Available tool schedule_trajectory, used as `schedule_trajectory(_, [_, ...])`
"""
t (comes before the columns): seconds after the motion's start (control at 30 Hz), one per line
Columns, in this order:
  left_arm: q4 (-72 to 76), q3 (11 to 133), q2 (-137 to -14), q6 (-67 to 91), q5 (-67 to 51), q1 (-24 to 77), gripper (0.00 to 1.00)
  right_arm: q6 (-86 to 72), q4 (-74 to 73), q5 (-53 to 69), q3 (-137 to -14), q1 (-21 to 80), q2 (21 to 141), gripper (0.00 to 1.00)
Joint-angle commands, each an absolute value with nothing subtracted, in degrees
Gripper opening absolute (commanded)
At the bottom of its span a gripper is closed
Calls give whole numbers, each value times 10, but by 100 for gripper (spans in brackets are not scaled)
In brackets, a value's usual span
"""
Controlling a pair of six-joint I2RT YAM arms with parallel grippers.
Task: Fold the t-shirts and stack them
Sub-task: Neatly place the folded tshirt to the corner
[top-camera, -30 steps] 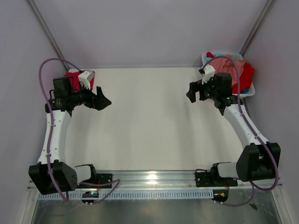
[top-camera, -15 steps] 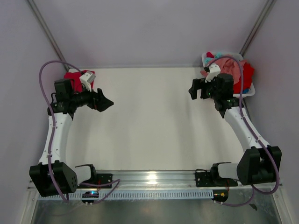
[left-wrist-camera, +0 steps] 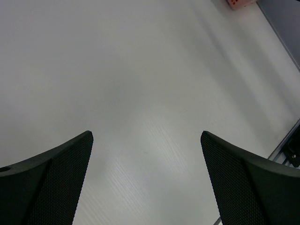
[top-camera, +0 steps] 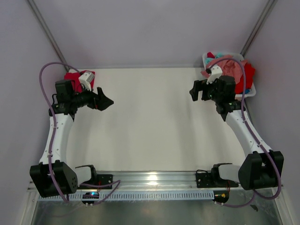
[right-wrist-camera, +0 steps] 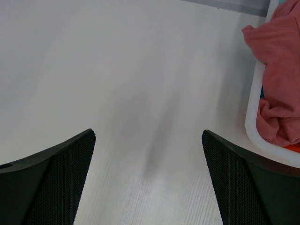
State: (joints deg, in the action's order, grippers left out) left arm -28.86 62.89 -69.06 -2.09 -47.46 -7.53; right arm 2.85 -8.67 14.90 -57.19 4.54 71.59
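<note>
The t-shirts lie bunched in a white basket at the table's far right corner: a salmon pink one on top, a red one hanging over the right rim, and a bit of teal. More red cloth lies at the far left, behind the left arm. My right gripper hovers open just left of the basket, and its wrist view shows pink shirt over the basket rim. My left gripper hovers open over bare table. Both right gripper and left gripper hold nothing.
The white tabletop stretches between the two arms. Grey walls close in the back and sides. A metal rail with the arm bases runs along the near edge. The left wrist view catches a reddish scrap at its top edge.
The right arm has swung slightly farther back and right, toward the basket. The left gripper has shifted only a little. Both grippers stay open.
</note>
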Motion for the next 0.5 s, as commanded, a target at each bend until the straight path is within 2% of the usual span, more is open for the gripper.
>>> schedule_trajectory(0.0, [-257, 621, -689, -5, -462, -76, 99, 36, -65, 159, -575, 47, 702, 99])
schedule_trajectory(0.47, [-214, 581, -671, -10, -497, -76, 99, 40, -75, 170, -580, 48, 714, 99])
